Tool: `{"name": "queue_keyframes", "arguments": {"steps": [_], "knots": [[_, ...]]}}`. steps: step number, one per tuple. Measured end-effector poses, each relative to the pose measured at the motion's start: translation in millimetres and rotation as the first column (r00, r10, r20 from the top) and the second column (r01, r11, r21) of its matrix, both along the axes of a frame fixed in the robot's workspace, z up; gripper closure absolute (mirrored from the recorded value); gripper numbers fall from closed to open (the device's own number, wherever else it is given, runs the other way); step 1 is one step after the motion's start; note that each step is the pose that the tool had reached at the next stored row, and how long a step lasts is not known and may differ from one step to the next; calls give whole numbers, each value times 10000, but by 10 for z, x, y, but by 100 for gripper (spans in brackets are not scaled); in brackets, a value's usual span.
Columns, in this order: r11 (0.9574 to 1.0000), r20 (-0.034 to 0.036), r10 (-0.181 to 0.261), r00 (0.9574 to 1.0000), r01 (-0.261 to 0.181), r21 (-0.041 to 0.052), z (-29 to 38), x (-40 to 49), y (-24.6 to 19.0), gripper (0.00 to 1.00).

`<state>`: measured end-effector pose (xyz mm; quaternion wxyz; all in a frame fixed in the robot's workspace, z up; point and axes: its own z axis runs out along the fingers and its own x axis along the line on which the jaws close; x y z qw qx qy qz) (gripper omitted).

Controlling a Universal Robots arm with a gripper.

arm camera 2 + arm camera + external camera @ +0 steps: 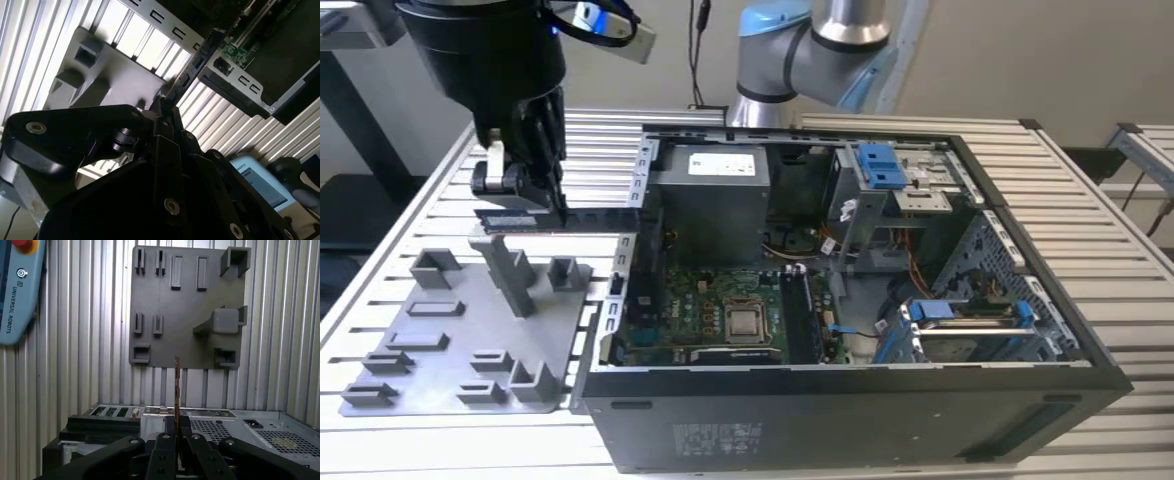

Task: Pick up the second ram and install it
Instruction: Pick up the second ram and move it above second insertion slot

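Observation:
My gripper (523,200) hangs above the slatted table between the grey holder tray (467,330) and the open computer case (854,250). It is shut on the second ram (594,217), a thin dark stick held level and lifted clear of the tray. In the first wrist view the ram (177,385) shows edge-on, sticking out from between the closed fingers (166,440), with the tray (185,305) beyond it. In the second wrist view the ram (192,67) points toward the case's edge (235,75). The motherboard (720,310) with its memory slots (797,315) lies inside the case.
The case's metal wall (640,190) stands just to the exterior view's right of the held stick. The tray carries several upright grey posts (514,275). A teach pendant (15,290) lies on the table. A power supply (710,200) and blue drive brackets (881,165) fill the case's far side.

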<state>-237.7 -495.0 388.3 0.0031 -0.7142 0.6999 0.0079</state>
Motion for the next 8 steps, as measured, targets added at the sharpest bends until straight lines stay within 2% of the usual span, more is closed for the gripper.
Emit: {"name": "queue_keyframes", "arguments": {"steps": [5,8], "knots": [[10000,-9,1,10000,-1,0,0,138,0,86],[10000,-86,0,10000,0,0,0,179,0,86]]}}
